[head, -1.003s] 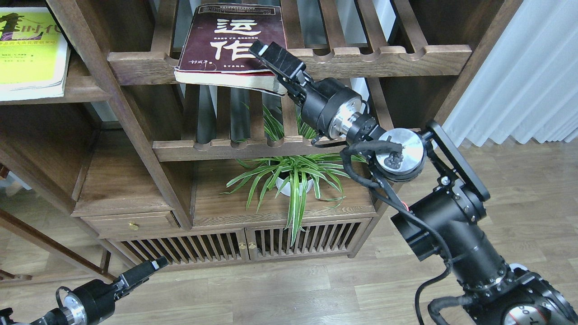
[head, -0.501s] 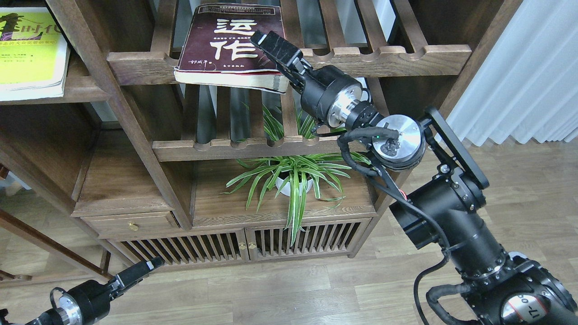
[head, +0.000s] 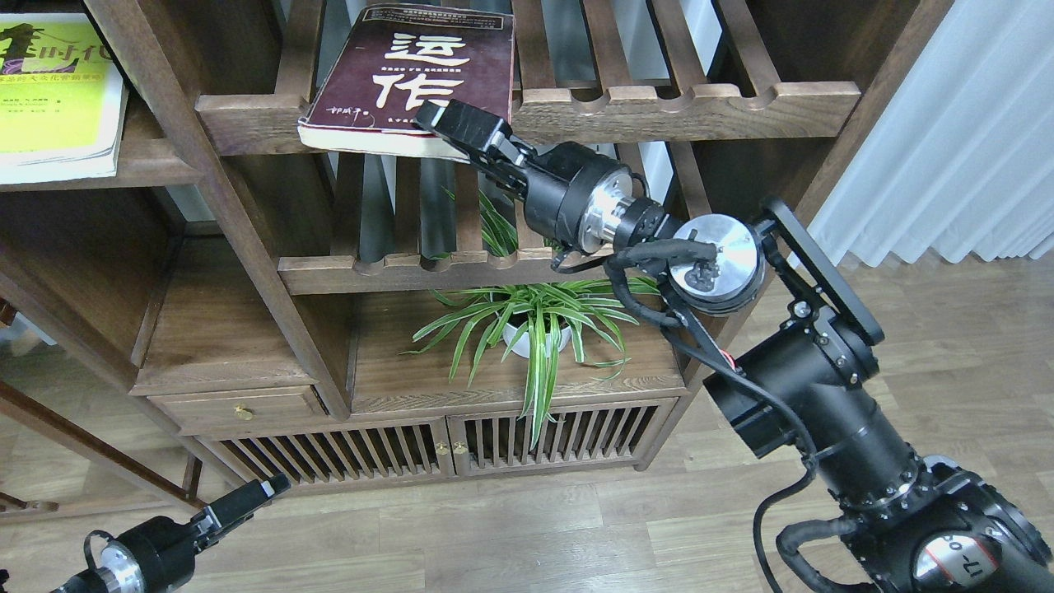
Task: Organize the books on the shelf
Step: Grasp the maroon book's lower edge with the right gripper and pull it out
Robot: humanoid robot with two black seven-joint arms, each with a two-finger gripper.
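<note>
Up top, my right gripper (head: 449, 132) clamps the maroon book (head: 412, 78) reading "运作"; whether my left gripper (head: 247, 501), lower left, is closed I cannot tell.

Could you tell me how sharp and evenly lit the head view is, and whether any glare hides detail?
Head view: sharp overall; the maroon book's big characters read clearly, its small print does not. Bright highlights on the right arm's metal discs; the white curtain is near washed out. The left tool is dark and low-contrast. Straight shelf rails show little distortion.
</note>
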